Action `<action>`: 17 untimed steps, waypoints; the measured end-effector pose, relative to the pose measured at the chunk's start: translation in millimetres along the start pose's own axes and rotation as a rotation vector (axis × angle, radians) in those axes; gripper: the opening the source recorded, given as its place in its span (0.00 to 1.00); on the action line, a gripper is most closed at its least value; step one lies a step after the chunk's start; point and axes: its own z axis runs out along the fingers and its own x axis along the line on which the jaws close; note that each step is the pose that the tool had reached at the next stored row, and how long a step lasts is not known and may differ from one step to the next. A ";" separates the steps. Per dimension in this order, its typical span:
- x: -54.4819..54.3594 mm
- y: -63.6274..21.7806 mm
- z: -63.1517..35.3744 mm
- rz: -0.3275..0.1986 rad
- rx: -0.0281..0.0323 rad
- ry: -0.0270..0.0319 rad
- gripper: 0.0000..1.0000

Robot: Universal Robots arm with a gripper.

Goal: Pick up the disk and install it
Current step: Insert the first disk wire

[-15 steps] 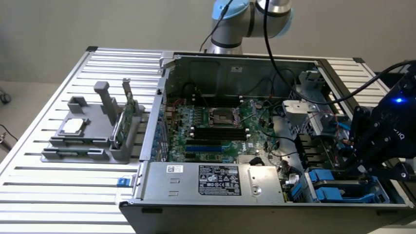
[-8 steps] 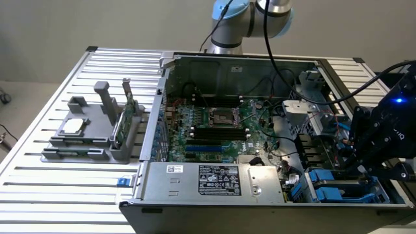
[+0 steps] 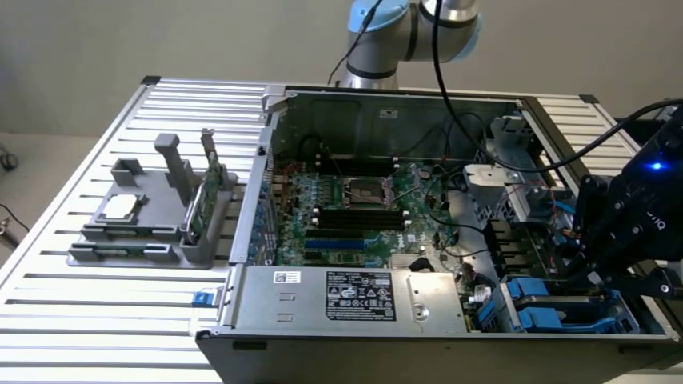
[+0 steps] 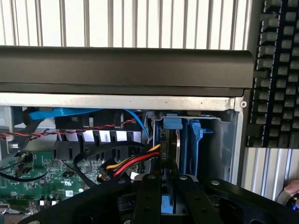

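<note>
One claw (image 4: 169,186) shut on disk (image 4: 174,149) w/ blue rails, inside case (image 3: 353,336).

Open computer case (image 3: 267,160) lay on a slatted white table (image 3: 64,320), green motherboard (image 3: 353,216) exposed inside, labelled power supply (image 3: 353,296) at its near edge, grey holder (image 3: 149,232) with small silver chip (image 3: 120,206) stood well apart, black keyboard (image 4: 278,70) beside case.

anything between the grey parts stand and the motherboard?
Yes: in the exterior view, the case's side wall stands between the grey stand and the motherboard.
</note>
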 end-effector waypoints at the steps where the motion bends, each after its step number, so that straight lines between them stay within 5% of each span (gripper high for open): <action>1: 0.0 0.0 0.0 -0.001 0.0000 0.0000 0.17; 17: 0.0 0.3 1.4 -0.002 0.0000 0.0004 0.17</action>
